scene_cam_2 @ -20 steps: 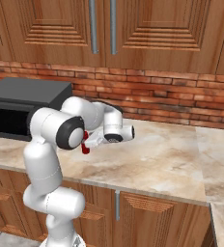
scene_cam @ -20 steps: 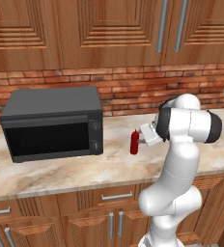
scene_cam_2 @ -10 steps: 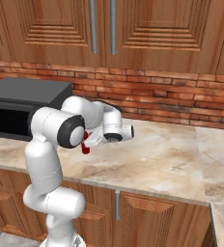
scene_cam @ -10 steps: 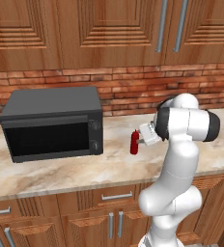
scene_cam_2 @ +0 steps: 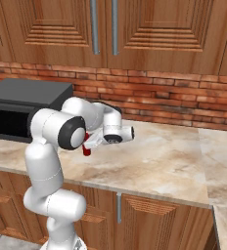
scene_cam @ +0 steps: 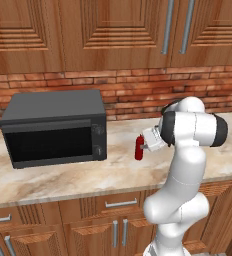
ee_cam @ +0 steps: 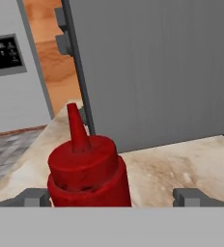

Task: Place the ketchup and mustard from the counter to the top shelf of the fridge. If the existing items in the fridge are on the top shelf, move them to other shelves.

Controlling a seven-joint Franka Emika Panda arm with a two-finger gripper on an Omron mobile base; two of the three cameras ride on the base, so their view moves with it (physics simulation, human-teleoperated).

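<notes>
The counter (scene_cam: 63, 180) ran as a beige marbled slab below the gripper (ee_cam: 112, 197), under wooden wall cabinets (scene_cam: 113, 30) and a red brick backsplash (scene_cam_2: 174, 97); a dark microwave (scene_cam: 55, 127) sat on it directly ahead of the gripper, well beyond the bottle, its grey side wall taking up most of the hand view.

Arm (scene_cam: 188, 150) was folded over the counter edge with the hand pointing toward the microwave; the gripper in the left base view (scene_cam: 149, 141) sat just beside the bottle, on the side away from the microwave.

The ketchup (ee_cam: 87, 171) stood upright on the counter immediately in front of the gripper, between the two fingertips (ee_cam: 34, 198) but nearer one side than centred; nozzle pointed up, tilted slightly in the hand view, probably from hand roll; in the left base view the ketchup (scene_cam: 139, 147) stood free on the stone.

Jaws stood wide apart, one to each side of the bottle, neither visibly touching it; nothing held.

Judgement: step in hand was the approach for the ketchup pick, early in the task; mustard and fridge interior not checked here. Next move likely calls for a small advance and sideways correction to centre the bottle body, then closing on it below the shoulder; off-centre closing could tip it.
</notes>
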